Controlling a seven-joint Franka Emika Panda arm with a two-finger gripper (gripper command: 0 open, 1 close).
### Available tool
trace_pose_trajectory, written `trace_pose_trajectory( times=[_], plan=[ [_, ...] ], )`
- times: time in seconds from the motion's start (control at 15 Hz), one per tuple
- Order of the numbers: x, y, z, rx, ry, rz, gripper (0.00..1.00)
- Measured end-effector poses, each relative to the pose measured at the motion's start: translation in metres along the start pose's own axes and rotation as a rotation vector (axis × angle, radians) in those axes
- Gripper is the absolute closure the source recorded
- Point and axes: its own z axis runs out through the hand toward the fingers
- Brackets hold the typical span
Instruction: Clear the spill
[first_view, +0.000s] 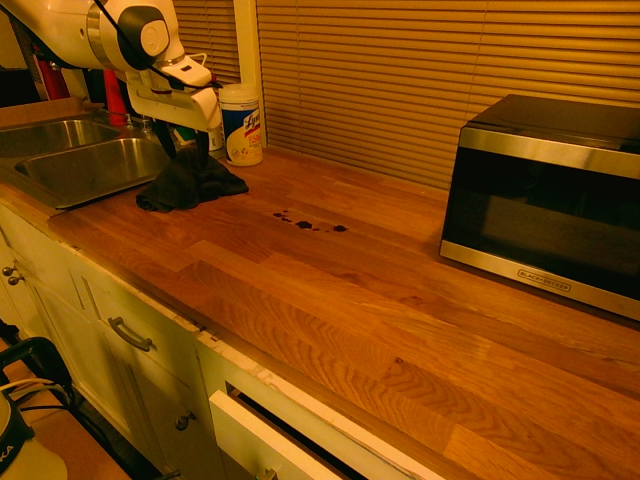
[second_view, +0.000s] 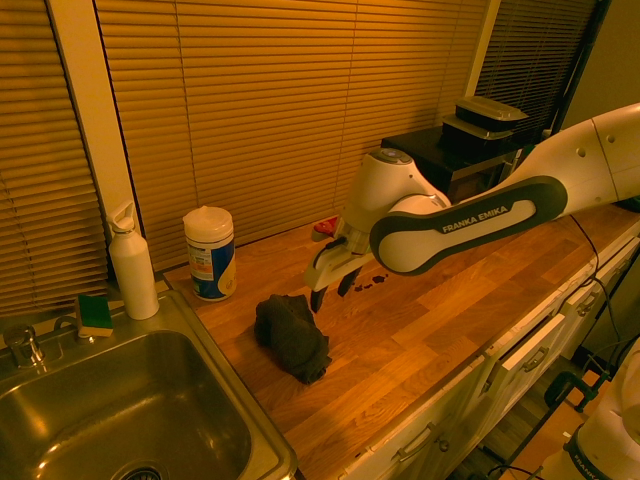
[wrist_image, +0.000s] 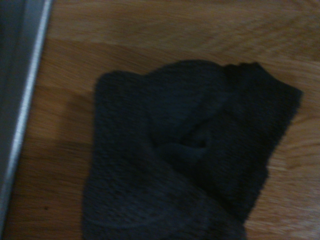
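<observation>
I have the pincer (second_view: 333, 292) wide, its two fingers apart with nothing between them, and it hangs near the dark cloth (first_view: 190, 186). The cloth lies bunched on the wooden worktop (first_view: 370, 330); my wrist view shows its folds, a bit blurred, with the metal edge of the sink (wrist_image: 25, 100) alongside.

In the first exterior view, the spill (first_view: 306, 225), a short row of dark brown drops and blotches, sits on the worktop at four o'clock from the cloth, apart from it. From the spill, I see the black and steel oven (first_view: 545, 205) at three o'clock. The wipes canister (first_view: 242, 128) stands upright at one o'clock from the cloth, and the sink is toward ten. Below the worktop, a drawer (first_view: 265, 445) is partly open.

In the second exterior view I find a white bottle (second_view: 134, 275) upright at twelve o'clock from the sink basin, with a green and yellow sponge (second_view: 94, 316) toward eleven. Lidded containers (second_view: 484, 128) are stacked on the oven.
</observation>
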Motion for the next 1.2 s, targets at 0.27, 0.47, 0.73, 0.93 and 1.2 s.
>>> trace_pose_trajectory(
  times=[0.27,0.47,0.73,0.93,1.2],
  plan=[
    [-0.015,-0.035,0.01,0.021,-0.001,-0.009,0.0],
    [-0.02,-0.046,0.033,0.004,0.009,-0.01,0.0],
    [-0.015,-0.057,0.067,-0.038,0.041,0.015,1.0],
    [-0.011,-0.057,0.083,-0.073,0.047,0.029,1.0],
    [-0.001,-0.058,0.093,-0.112,0.061,0.034,1.0]
  ],
)
